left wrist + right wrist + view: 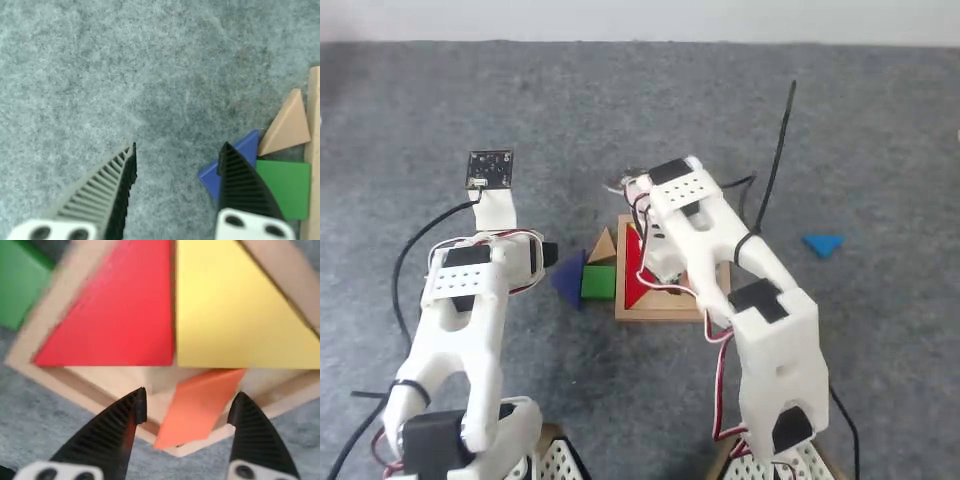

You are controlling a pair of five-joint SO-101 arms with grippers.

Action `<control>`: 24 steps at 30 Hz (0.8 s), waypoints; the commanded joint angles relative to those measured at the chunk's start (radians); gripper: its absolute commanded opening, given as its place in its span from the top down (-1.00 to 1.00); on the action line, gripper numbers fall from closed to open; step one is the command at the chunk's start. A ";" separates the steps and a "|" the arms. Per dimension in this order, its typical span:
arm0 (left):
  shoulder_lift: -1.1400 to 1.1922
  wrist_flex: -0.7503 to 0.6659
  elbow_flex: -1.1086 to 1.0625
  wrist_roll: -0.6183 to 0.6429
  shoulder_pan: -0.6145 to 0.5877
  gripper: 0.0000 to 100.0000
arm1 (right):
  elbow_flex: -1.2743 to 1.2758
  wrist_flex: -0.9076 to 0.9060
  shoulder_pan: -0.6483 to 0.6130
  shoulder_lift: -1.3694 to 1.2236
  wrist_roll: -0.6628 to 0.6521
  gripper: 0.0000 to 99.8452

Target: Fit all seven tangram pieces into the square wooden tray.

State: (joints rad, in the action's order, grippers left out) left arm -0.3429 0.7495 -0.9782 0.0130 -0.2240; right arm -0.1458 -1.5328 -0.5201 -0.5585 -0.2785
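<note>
The square wooden tray holds a red triangle and a yellow triangle side by side. An orange piece leans tilted over the tray's rim, between the fingers of my open right gripper; neither finger visibly touches it. Outside the tray's left edge lie a green square, a tan triangle and a dark blue piece. My left gripper is open just above the mat, with one finger over the blue piece.
A small light blue triangle lies alone on the grey mat to the right of the tray. A black cable rises behind the right arm. Open mat stretches left of and behind the pieces.
</note>
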 commanded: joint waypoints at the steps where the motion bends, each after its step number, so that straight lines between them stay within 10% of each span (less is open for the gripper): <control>1: -0.014 0.003 0.016 0.006 0.003 0.49 | -0.012 0.027 0.048 -0.013 0.003 0.46; 12: -0.014 0.003 0.016 0.006 0.003 0.49 | -0.086 0.108 0.251 -0.013 0.115 0.46; 24: -0.014 0.002 0.016 0.006 0.003 0.49 | -0.313 -0.082 0.091 -0.010 0.114 0.46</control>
State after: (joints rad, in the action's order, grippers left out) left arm -0.3429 0.7495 -0.9782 0.0130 -0.2240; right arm -0.3560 -1.5528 -0.3943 -0.5815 -0.1741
